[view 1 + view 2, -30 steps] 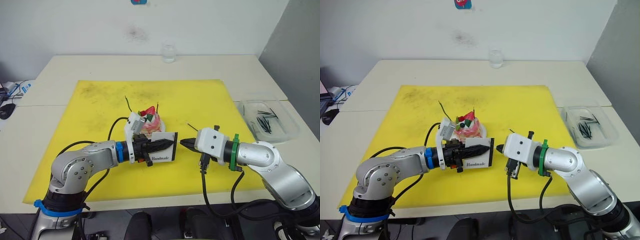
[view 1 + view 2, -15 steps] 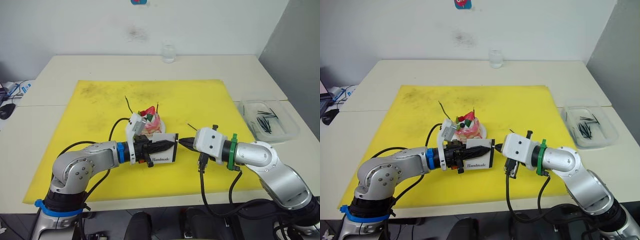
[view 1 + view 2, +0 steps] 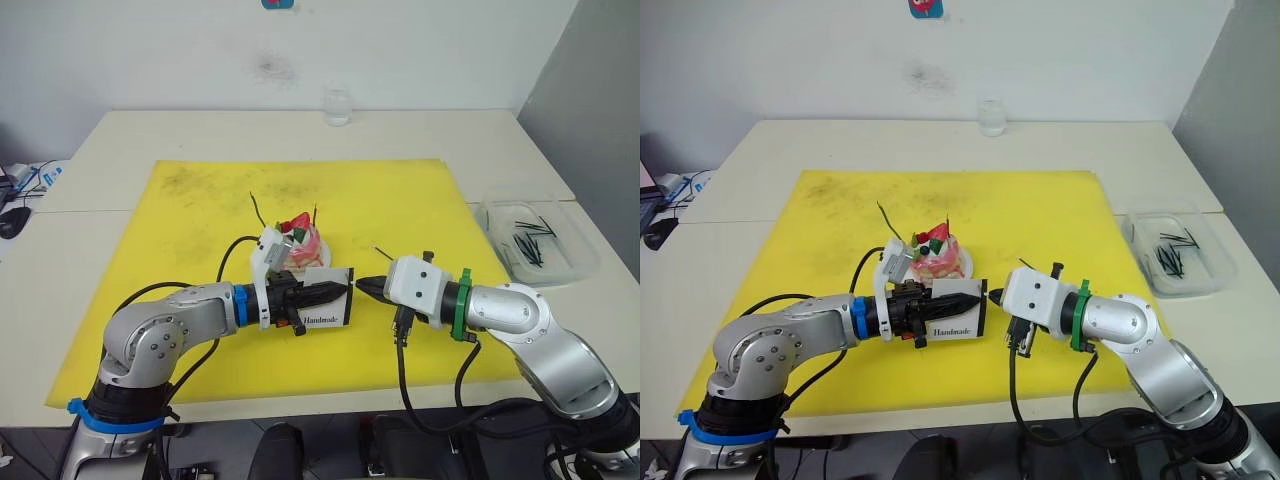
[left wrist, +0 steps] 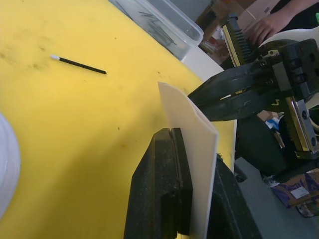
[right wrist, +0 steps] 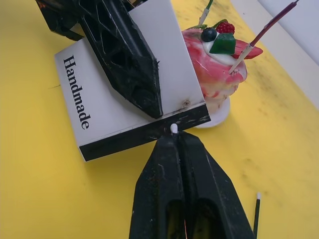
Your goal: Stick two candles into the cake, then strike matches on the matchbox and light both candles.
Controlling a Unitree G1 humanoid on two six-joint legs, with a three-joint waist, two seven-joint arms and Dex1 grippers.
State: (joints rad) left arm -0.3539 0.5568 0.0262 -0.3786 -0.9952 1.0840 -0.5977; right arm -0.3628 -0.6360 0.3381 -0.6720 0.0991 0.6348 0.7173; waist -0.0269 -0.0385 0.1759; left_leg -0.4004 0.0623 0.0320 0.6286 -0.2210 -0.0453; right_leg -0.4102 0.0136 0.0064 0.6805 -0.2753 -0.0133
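Matt white card matchbox

I count two candles stuck in one cake: a green one and a red one. One matchbox. One match pinched, one loose match on the mat, and several more in one tray, too small to count.

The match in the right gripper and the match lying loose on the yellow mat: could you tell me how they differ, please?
The held match is pinched in the shut right gripper, with just its white tip showing; the loose match lies free at full length on the yellow mat. The held match's tip meets the matchbox at its black strip; the loose match touches nothing else. Both have white tips.
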